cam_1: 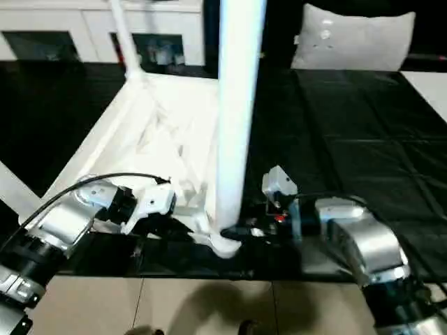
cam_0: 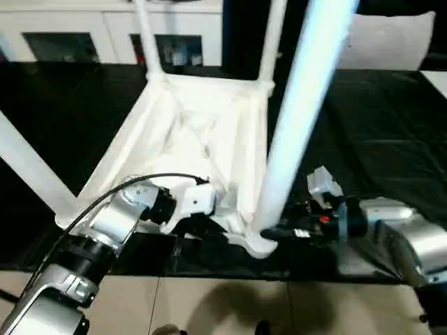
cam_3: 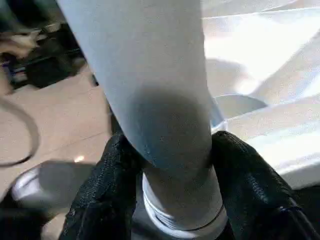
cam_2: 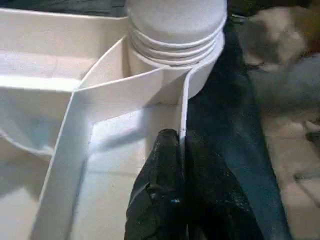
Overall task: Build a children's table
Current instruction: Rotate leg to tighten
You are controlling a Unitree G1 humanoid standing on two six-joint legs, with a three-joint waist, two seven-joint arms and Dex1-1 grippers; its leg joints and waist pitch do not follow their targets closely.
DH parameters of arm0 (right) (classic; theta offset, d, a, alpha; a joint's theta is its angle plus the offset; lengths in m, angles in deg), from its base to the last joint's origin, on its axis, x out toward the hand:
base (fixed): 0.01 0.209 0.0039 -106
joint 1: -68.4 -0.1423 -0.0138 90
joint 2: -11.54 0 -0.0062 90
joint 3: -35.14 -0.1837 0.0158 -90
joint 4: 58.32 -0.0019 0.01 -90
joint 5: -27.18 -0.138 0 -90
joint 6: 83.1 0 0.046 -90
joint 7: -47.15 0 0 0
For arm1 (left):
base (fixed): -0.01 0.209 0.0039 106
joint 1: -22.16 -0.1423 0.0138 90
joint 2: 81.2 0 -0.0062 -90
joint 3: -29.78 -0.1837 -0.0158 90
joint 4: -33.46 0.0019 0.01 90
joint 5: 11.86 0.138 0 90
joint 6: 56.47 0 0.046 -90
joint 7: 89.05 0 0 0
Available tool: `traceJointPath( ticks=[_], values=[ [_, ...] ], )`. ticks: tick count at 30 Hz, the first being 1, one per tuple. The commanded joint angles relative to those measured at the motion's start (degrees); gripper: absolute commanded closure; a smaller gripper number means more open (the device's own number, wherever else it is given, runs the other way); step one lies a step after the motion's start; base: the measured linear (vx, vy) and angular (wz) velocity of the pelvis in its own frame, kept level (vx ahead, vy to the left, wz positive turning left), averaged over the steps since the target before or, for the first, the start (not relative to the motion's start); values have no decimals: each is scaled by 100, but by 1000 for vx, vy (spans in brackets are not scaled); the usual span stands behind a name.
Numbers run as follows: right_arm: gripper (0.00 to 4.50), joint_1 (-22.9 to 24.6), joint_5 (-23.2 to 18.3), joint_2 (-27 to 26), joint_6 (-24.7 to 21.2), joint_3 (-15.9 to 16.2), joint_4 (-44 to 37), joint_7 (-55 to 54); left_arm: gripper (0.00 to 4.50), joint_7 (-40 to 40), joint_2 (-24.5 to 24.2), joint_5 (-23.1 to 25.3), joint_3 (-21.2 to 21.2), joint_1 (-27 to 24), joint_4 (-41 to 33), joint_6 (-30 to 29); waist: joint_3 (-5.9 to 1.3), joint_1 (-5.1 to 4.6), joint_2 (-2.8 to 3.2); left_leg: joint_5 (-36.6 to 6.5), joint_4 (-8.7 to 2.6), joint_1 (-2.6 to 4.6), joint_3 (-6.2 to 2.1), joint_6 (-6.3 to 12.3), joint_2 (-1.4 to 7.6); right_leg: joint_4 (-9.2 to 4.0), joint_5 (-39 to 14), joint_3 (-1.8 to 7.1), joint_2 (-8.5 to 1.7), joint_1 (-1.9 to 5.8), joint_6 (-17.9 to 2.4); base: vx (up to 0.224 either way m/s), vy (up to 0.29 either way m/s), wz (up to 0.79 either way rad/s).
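The white table top (cam_0: 202,132) lies upside down on the black work surface, ribbed underside up. Two legs (cam_0: 147,38) (cam_0: 272,38) stand in the far corner sockets, and a third (cam_0: 31,171) leans out at the near left. The fourth leg (cam_0: 300,105) stands in the near right corner socket (cam_2: 200,75). My right gripper (cam_0: 276,234) is shut on that leg's base, one black finger (cam_3: 100,190) on each side. My left gripper (cam_2: 180,137) is shut on the top's thin rim wall (cam_2: 182,110) just beside that socket.
The near right corner sits close to the work surface's front edge (cam_0: 209,269), with tan floor below. A white glass-doored cabinet (cam_0: 70,35) stands along the back, and a pale cushion (cam_1: 353,38) lies at the back right. A black cable (cam_0: 140,183) arcs over my left wrist.
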Motion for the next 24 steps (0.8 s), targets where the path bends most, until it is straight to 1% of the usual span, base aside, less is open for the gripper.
traceJointPath(
  ticks=[1, 2, 3, 4, 5, 6, 7, 8, 9, 10, 11, 12, 13, 14, 15, 16, 17, 18, 19, 20, 21, 22, 23, 24],
  values=[
    [255, -88, 271, -368, -221, 94, 2, -926, 450, 398, 387, -75, -88, -35, -356, -344, -298, -19, -95, -1002, -420, -75, 50, 290, 15, -474, -2727, 214, -226, 423, -691, 0, 0, 0],
    [257, -137, 323, -560, -316, 23, 39, -1287, 450, 546, 472, -68, -67, -48, -428, -497, -281, -84, -98, -1130, -421, -83, 37, 224, -11, -522, -3110, 192, -219, 421, -494, 0, 0, 0],
    [257, -195, 422, -748, -360, -38, 86, -1668, 450, 721, 580, -44, -48, -52, -494, -652, -266, -135, -86, -1252, -423, -107, 15, 190, -33, -568, -3430, 162, -217, 425, -306, 0, 0, 0],
    [258, -214, 456, -809, -372, -57, 101, -1790, 450, 779, 616, -36, -42, -53, -515, -702, -271, -171, -88, -1275, -425, -96, 6, 159, -29, -583, -3492, 154, -219, 419, -253, 0, 0, 0],
    [259, -309, 522, -1110, -541, -213, 188, -2332, 450, 1053, 796, 2, -2, -33, -548, -885, -277, -249, -88, -1284, -418, -116, -9, 141, -48, -598, -3497, 130, -204, 431, -201, 0, 0, 0],
    [259, -366, 559, -1301, -658, -318, 237, -2670, 450, 1228, 913, 31, 25, -19, -567, -1000, -270, -300, -78, -1337, -406, -110, -9, 155, -65, -645, -3548, 104, -195, 388, -173, 0, 0, 0],
    [259, -452, 718, -1504, -677, -393, 333, -3135, 450, 1495, 1096, 80, 65, 21, -551, -1128, -259, -322, -51, -1390, -409, -99, -20, 139, -68, -648, -3577, 90, -194, 383, -161, 0, 0, 0],
    [259, -552, 896, -1767, -668, -490, 457, -3686, 450, 1909, 1385, 124, 136, 108, -477, -1290, -261, -386, -55, -1458, -388, -95, -19, 148, -90, -672, -3634, 68, -175, 367, -122, 0, 0, 0],
    [259, -575, 929, -1847, -670, -525, 487, -3822, 450, 2037, 1475, 130, 159, 138, -450, -1338, -270, -402, -63, -1509, -371, -69, -16, 201, -109, -719, -3686, 45, -165, 350, -81, 0, 0, 0],
    [259, -620, 1022, -1965, -586, -564, 560, -4059, 450, 2360, 1657, 176, 225, 228, -316, -1317, -270, -412, -49, -1494, -379, -66, -16, 229, -105, -716, -3625, 51, -168, 354, -95, 0, 0, 0],
    [259, -643, 1094, -2032, -529, -582, 593, -4202, 450, 2556, 1759, 217, 267, 277, -244, -1305, -278, -428, -44, -1489, -384, -70, -16, 286, -93, -719, -3467, 49, -158, 349, -147, 0, 0, 0],
    [204, -655, 1098, -2067, -456, -590, 620, -4233, 450, 2658, 1807, 247, 285, 310, -194, -1282, -293, -428, -48, -1420, -397, -75, -20, 335, -74, -686, -3198, 69, -160, 359, -237, 0, 0, 0],
    [191, -659, 1130, -2108, -360, -609, 649, -4324, 450, 2693, 1807, 316, 247, 333, -168, -1217, -296, -426, -40, -1363, -408, -83, -19, 369, -63, -673, -3039, 81, -163, 374, -295, 0, 0, 0],
    [191, -658, 1143, -2133, -308, -624, 662, -4373, 450, 2683, 1792, 360, 210, 340, -167, -1181, -308, -417, -37, -1234, -418, -96, -14, 433, -40, -628, -2683, 112, -168, 382, -438, 0, 0, 0],
    [185, -650, 1102, -2148, -268, -652, 658, -4357, 450, 2633, 1768, 368, 182, 338, -172, -1149, -308, -401, -13, -1155, -422, -79, -9, 462, -18, -588, -2404, 139, -172, 370, -615, 0, 0, 0],
    [171, -630, 1040, -2163, -206, -693, 621, -4313, 450, 2551, 1726, 345, 172, 322, -207, -1162, -327, -383, -5, -1102, -408, -59, 9, 489, -17, -576, -2245, 152, -166, 362, -701, 0, 0, 0],
    [171, -611, 1023, -2171, -210, -720, 561, -4299, 450, 2514, 1685, 347, 176, 303, -243, -1162, -347, -331, -13, -926, -398, -38, 34, 533, 1, -524, -1865, 191, -169, 358, -891, 0, 0, 0],
    [147, -555, 1022, -2123, -155, -707, 454, -4199, 450, 2434, 1600, 360, 185, 266, -305, -1165, -352, -306, -13, -729, -405, -68, 27, 587, 16, -459, -1539, 204, -159, 388, -1046, 50, -6, 8],
    [147, -525, 1014, -2088, -110, -685, 407, -4131, 450, 2394, 1559, 363, 188, 248, -335, -1185, -358, -290, -21, -655, -393, -64, 36, 620, 18, -446, -1400, 212, -169, 391, -1105, 50, -6, 8],
    [144, -525, 1014, -2088, -110, -685, 407, -4131, 450, 2394, 1559, 363, 188, 248, -335, -1185, -385, -263, -7, -405, -374, -85, 37, 692, 9, -381, -1019, 224, -181, 427, -1228, 53, -13, 3],
    [126, -426, 845, -1919, -41, -704, 246, -3793, 450, 2212, 1409, 330, 171, 200, -381, -1119, -395, -237, -12, -197, -360, -87, 37, 797, 14, -337, -661, 229, -182, 438, -1333, 51, -16, 0],
    [126, -419, 832, -1904, -35, -704, 234, -3765, 450, 2199, 1397, 326, 169, 196, -385, -1115, -402, -216, -7, -99, -350, -87, 37, 848, 10, -314, -501, 231, -179, 447, -1376, 51, -16, 0],
    [113, -383, 778, -1819, -23, -702, 173, -3630, 450, 2122, 1341, 309, 156, 178, -397, -1069, -400, -205, -9, 40, -341, -98, 44, 959, 6, -289, -279, 236, -178, 449, -1469, 0, 0, 0],
    [105, -322, 674, -1622, 25, -707, 92, -3335, 450, 1993, 1233, 289, 138, 143, -398, -983, -394, -194, -16, 46, -338, -91, 50, 1035, 5, -293, -270, 234, -179, 449, -1504, 0, 0, 0]
  ],
)
